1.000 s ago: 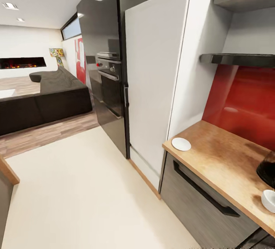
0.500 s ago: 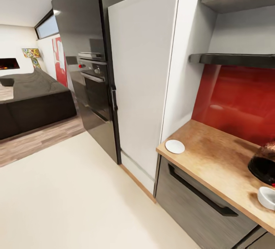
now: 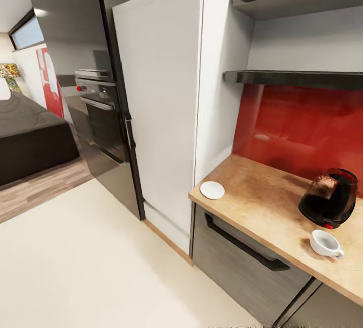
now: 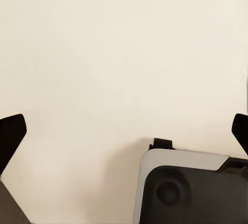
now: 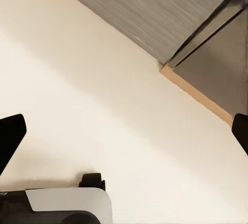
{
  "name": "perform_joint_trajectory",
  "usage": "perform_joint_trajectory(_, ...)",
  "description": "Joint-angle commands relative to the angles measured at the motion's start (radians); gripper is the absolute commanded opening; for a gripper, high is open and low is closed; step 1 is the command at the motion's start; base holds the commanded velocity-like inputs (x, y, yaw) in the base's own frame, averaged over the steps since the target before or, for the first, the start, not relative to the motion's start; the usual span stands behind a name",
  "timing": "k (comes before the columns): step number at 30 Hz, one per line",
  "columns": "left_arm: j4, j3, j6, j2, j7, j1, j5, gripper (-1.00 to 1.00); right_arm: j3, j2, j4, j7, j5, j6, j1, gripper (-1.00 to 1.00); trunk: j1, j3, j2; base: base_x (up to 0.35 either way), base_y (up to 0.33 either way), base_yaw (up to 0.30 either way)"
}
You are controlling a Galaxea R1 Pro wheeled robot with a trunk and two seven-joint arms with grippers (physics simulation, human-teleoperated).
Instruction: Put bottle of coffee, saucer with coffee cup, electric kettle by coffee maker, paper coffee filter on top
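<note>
On the countertop point(image 3: 262, 202) sit saucer point(image 3: 212, 190), electric kettle point(image 3: 330, 198) and coffee cup point(image 3: 325, 244); both tools wide, empty.

A light wood-grain countertop point(image 3: 262, 202) is running along a red wall above grey cabinets. Three items are sitting on it. A small flat white saucer point(image 3: 212, 190) is lying empty near the countertop's left end, close to the front edge. Well apart from it, toward the right, a squat electric kettle point(image 3: 330, 198) of dark glass is standing upright, showing a small red switch at its base. Just in front of the kettle, a white coffee cup point(image 3: 325, 244) is sitting upright and empty, near the front edge.
</note>
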Motion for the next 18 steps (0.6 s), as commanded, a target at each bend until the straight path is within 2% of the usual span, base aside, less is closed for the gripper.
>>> perform_joint_trajectory(1,0.000,0.006,-0.003,-0.001,0.002,-0.001,-0.011,1.00,-0.008,0.000,0.001,0.005,0.008,-0.004,-0.001,1.00,0.000,-0.002,-0.002,0.000,0.028,-0.250)
perform_joint_trajectory(7,0.000,0.006,-0.003,-0.001,0.002,-0.001,-0.011,1.00,-0.008,0.001,0.001,0.004,0.007,-0.004,-0.001,1.00,0.000,-0.002,-0.002,0.072,0.158,-0.178)
perform_joint_trajectory(12,0.000,0.004,-0.003,-0.002,0.002,-0.001,-0.011,1.00,-0.010,0.001,0.000,0.003,0.007,-0.004,-0.001,1.00,0.000,-0.002,-0.002,0.075,0.146,-0.018)
perform_joint_trajectory(18,0.000,0.004,-0.003,-0.001,0.002,-0.001,-0.011,1.00,-0.011,0.002,-0.001,0.002,0.006,-0.004,-0.001,1.00,0.000,-0.002,-0.002,0.005,0.008,-0.001)
